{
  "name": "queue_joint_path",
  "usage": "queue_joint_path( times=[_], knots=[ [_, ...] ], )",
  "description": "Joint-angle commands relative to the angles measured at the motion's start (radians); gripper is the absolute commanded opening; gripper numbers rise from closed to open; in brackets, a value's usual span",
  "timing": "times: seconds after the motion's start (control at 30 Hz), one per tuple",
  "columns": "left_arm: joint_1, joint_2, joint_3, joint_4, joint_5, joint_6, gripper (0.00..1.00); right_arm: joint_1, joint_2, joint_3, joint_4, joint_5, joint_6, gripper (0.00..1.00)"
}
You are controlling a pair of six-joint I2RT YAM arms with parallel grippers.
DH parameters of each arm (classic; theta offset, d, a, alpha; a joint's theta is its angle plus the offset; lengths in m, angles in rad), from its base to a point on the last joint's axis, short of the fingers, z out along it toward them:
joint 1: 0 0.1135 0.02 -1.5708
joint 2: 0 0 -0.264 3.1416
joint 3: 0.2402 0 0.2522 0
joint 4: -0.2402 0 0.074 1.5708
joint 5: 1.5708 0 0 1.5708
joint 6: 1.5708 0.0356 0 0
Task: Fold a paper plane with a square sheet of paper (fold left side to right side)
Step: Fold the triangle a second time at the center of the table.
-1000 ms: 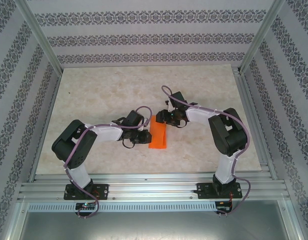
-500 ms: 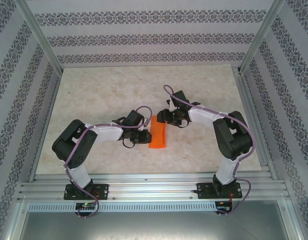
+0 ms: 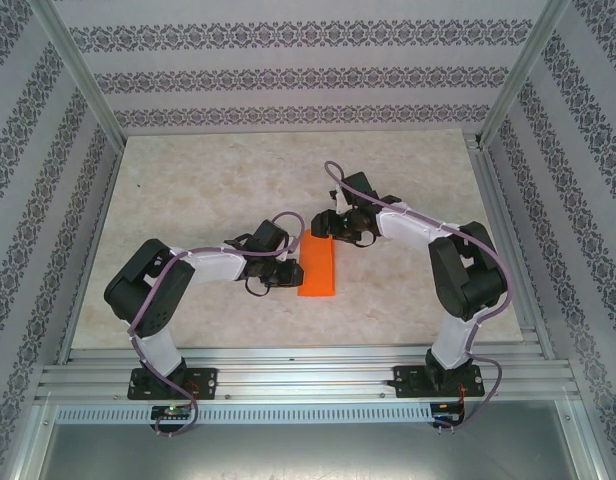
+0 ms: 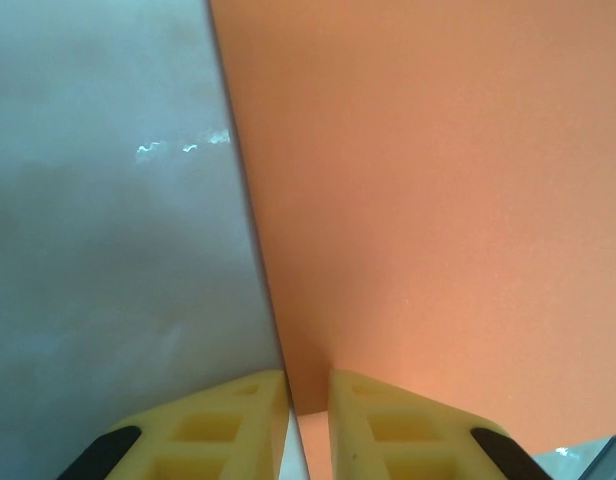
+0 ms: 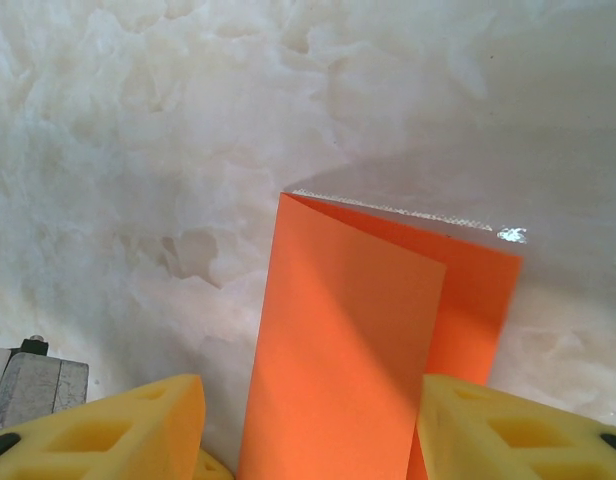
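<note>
Paper (image 3: 317, 265) under left end effector (image 4: 306, 388)

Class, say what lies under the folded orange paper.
The pale marbled table lies under the paper; the patch directly beneath it is covered, so nothing more shows.

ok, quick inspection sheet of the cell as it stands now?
Surface: pale marble-look table, flat.
Job's things: orange paper folded lengthwise into a narrow strip, top flap slightly lifted.
Clutter: nothing seen.
Grippers: left gripper presses down the strip's left edge; right gripper open, fingers astride its far end.
Cables: purple cable along each arm, off the paper.
Surroundings: patterned walls, aluminium frame.
</note>
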State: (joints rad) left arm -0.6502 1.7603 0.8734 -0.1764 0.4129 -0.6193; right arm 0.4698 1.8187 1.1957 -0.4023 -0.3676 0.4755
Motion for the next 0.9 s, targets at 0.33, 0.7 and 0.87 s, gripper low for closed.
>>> queue_joint_path(
  times=[0.33, 0.7, 0.87],
  knots=[
    [-0.013, 0.047, -0.017, -0.028, -0.027, 0.005, 0.21, 0.021, -0.007, -0.044, 0.011, -0.008, 0.051, 0.46],
    [-0.012, -0.049, -0.040, -0.021, -0.065, 0.032, 0.23, 0.023, -0.070, -0.148, 0.090, -0.033, 0.171, 0.30],
    [-0.018, -0.176, -0.074, -0.017, -0.118, 0.091, 0.33, 0.022, -0.105, -0.209, 0.169, -0.093, 0.267, 0.15]
  ],
)
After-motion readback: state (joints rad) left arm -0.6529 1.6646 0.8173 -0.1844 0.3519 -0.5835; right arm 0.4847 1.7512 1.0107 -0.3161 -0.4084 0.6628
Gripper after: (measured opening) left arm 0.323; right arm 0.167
